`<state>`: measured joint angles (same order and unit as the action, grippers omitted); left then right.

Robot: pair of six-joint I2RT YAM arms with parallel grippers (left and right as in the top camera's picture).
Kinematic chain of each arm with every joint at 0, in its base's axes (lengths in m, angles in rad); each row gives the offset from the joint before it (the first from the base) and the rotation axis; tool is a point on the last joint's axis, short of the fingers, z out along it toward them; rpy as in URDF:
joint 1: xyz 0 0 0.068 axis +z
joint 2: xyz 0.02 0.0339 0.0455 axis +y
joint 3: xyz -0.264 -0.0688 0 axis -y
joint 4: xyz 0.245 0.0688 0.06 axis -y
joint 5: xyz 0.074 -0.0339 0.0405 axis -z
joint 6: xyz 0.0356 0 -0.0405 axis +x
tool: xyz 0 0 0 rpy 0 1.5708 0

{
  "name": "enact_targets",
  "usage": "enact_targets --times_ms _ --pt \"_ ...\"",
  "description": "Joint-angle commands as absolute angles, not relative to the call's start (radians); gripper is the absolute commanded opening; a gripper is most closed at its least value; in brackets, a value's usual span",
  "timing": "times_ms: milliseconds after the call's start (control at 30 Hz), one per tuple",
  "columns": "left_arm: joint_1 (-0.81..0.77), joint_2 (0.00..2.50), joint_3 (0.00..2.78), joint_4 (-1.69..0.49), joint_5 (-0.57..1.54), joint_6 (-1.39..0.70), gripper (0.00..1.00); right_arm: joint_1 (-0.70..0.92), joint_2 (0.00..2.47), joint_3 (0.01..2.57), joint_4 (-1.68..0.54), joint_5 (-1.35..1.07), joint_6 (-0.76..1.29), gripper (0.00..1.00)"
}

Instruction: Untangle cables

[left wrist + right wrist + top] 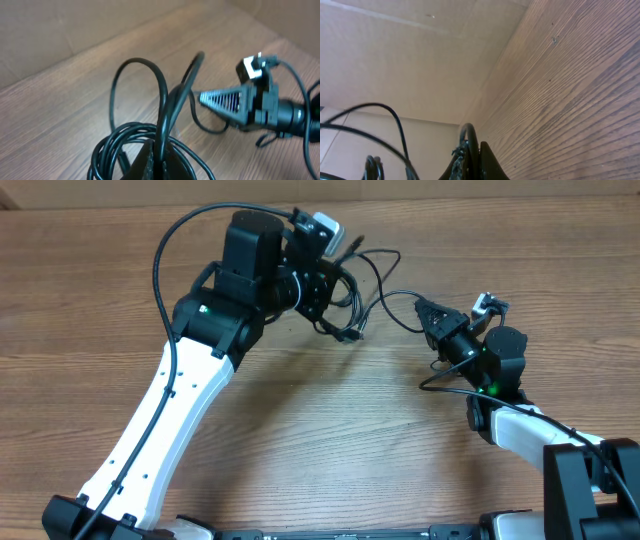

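Note:
The cables (356,280) are thin black cords bunched in loops at the back middle of the wooden table (330,430). My left gripper (338,300) sits in the bundle. In the left wrist view the left gripper (161,161) is shut on one cord that rises between the jaws, with coiled cables (112,145) lying around it. My right gripper (422,308) points left toward the bundle, a short way from it, and a thin strand (395,293) runs from it to the loops. In the right wrist view the right gripper (472,156) is shut on a cable loop (468,131).
The right gripper (207,98) shows in the left wrist view, just right of the raised loops. Thicker black arm cables (165,250) (450,385) arc over the left arm and trail beside the right arm. A cardboard wall (420,60) stands behind the table.

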<state>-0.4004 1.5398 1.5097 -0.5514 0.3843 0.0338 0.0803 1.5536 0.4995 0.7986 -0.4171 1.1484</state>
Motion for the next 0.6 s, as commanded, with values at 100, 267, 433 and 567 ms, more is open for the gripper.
enact_targets --times_ms 100,267,433,567 --pt "-0.345 1.516 1.531 -0.500 0.381 -0.119 0.04 0.077 1.555 0.512 0.762 -0.389 1.153 0.04" --pt "-0.308 1.516 1.531 -0.511 0.385 -0.208 0.04 0.061 1.555 0.512 0.754 -0.393 1.153 0.28" --pt "-0.307 1.516 1.531 -0.513 0.386 -0.215 0.04 0.061 1.555 0.512 0.762 -0.393 1.153 0.61" --pt "-0.307 1.516 1.531 -0.517 0.385 -0.215 0.04 0.061 1.555 0.512 0.782 -0.393 1.153 0.63"
